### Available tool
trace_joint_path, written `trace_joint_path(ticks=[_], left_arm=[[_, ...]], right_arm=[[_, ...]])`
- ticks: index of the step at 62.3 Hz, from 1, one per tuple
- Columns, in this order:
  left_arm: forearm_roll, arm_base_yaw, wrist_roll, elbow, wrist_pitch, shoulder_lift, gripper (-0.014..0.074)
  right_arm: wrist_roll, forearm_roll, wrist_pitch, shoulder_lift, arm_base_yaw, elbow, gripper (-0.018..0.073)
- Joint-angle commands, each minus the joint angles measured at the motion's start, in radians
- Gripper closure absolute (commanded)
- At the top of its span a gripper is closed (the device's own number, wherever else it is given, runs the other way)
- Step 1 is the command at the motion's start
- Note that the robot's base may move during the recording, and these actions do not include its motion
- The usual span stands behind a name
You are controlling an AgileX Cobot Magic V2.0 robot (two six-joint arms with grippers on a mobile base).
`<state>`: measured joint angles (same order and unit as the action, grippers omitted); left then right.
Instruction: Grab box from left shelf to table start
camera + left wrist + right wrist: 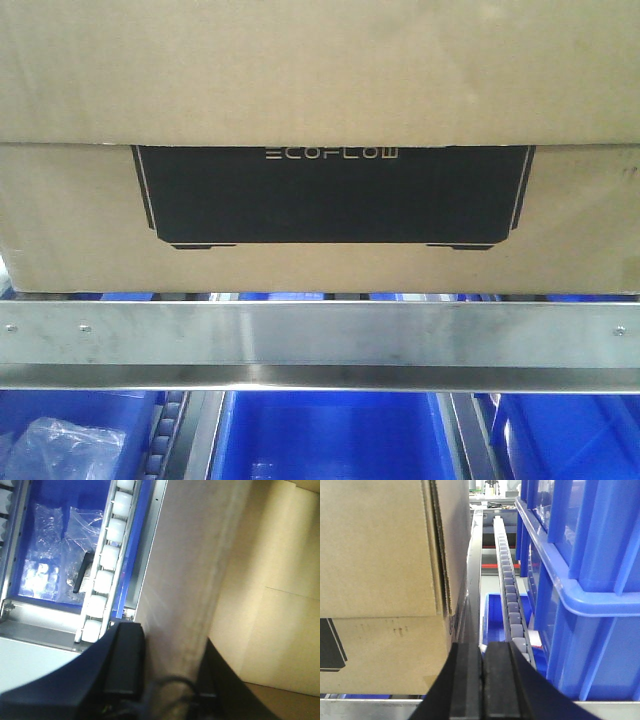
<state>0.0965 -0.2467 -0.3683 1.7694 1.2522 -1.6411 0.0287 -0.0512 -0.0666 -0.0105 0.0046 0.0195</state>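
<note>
Front view only: the box sits on the shelf, its ECOFLOW panel just above the steel rail. Left wrist view alone shows the box's open interior. The left gripper straddles the box's side wall, one finger on each face; whether it clamps cannot be told. The right gripper points level along the roller track, pads pressed together, empty, between box and blue bin.
</note>
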Motion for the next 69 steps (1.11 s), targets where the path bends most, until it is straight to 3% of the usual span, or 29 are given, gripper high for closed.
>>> trace_joint_path(ticks=[1,18,25,34,58,63,69], left_arm=[[0.006,0.003,-0.064,0.03,-0.045,0.03,0.0613],[0.006,0.003,-0.064,0.03,-0.045,0.03,0.0613],[0.006,0.003,-0.064,0.03,-0.045,0.03,0.0613],[0.006,0.003,-0.064,0.03,-0.045,0.03,0.0613],[0.006,0.003,-0.064,0.03,-0.045,0.03,0.0613],[0.006,0.003,-0.064,0.03,-0.045,0.03,0.0613],[0.006,0.003,-0.064,0.03,-0.045,0.03,0.0613]], right_arm=[[0.002,-0.001,-0.011,0.018,-0.004,-0.092,0.0503],[0.001,-0.001,-0.425,0.192,-0.004,-0.373,0.0503],[0.001,-0.018,-0.46,0.259,-0.004,-0.423,0.0503],[0.001,-0.107,-0.552,0.307,-0.004,-0.484,0.0503],[0.001,-0.106,-0.784,0.496,-0.004,-0.75,0.0495],[0.001,-0.104,-0.844,0.579,-0.004,-0.816,0.0426],[0.001,-0.103,-0.895,0.668,-0.004,-0.89,0.025]])
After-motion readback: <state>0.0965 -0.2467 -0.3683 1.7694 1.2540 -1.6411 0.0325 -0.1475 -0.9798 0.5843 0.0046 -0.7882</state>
